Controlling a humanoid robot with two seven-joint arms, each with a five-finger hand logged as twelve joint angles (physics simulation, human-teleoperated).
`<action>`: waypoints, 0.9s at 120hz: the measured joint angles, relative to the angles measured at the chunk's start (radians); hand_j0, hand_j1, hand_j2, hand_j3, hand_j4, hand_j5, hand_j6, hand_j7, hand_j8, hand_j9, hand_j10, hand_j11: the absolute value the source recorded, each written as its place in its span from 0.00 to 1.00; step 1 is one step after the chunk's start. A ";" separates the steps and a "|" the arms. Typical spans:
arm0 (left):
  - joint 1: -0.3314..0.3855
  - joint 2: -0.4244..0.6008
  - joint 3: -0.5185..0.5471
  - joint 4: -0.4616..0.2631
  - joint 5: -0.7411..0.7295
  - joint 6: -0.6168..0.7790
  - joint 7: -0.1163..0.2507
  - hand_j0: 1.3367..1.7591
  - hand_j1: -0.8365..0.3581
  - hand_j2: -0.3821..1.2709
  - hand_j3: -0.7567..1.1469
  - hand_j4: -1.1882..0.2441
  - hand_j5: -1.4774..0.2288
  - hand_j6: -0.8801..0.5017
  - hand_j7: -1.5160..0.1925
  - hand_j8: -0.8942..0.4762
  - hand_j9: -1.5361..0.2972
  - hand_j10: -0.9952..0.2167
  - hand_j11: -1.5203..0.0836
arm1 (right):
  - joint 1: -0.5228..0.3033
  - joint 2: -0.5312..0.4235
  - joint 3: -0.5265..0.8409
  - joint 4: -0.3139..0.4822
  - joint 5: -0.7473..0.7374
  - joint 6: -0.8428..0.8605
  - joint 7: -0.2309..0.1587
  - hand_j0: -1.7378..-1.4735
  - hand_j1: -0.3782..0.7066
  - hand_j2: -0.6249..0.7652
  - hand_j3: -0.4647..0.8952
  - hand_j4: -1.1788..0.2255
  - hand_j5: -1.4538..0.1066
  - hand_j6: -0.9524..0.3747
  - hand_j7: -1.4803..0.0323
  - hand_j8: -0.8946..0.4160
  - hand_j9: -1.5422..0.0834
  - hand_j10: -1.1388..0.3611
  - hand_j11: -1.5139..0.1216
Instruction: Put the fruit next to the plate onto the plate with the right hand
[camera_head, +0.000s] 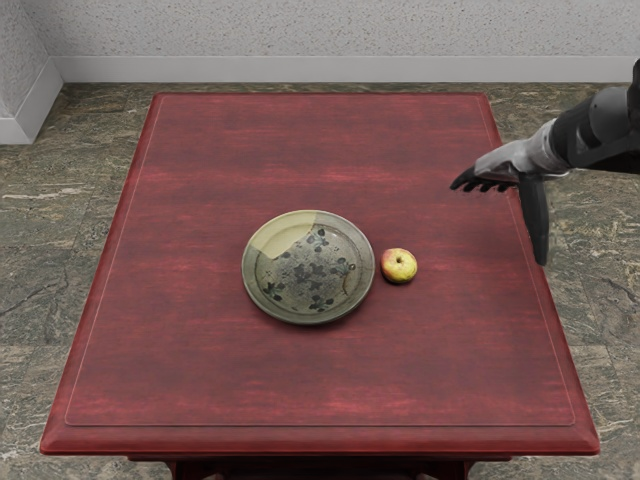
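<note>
A small yellow-red apple lies on the red table just right of a round olive-green plate with a dark flower pattern. The two are close together, with a narrow gap between them. My right hand comes in from the right edge and hovers above the table's right side, up and to the right of the apple. Its dark fingers point left and are spread, its thumb hangs down, and it holds nothing. My left arm does not show.
The red wooden table fills most of the view, with a raised rim around its top. Stone floor surrounds it and a grey wall runs along the back.
</note>
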 joint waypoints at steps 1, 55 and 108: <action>0.000 0.000 0.000 0.000 0.000 0.000 0.000 0.76 0.99 0.23 0.40 0.83 0.87 0.64 0.89 0.65 0.84 0.82 0.95 | 0.000 0.005 0.005 0.004 0.000 -0.009 -0.004 0.30 0.05 0.45 0.34 0.83 0.92 0.70 0.96 0.67 0.94 0.75 0.91; 0.000 0.000 0.000 0.000 0.000 0.000 0.000 0.76 0.99 0.23 0.40 0.83 0.87 0.64 0.89 0.65 0.84 0.82 0.95 | -0.277 0.040 0.294 0.117 -0.083 -0.362 -0.046 0.30 0.05 0.45 0.34 0.82 0.92 0.70 0.96 0.67 0.93 0.75 0.91; 0.000 0.000 0.000 0.000 0.000 0.000 0.000 0.76 0.99 0.23 0.40 0.83 0.87 0.64 0.89 0.65 0.84 0.82 0.95 | -0.349 0.098 0.154 0.233 -0.212 -0.691 -0.046 0.30 0.17 0.43 0.34 0.75 0.82 0.62 0.87 0.58 0.85 0.67 0.82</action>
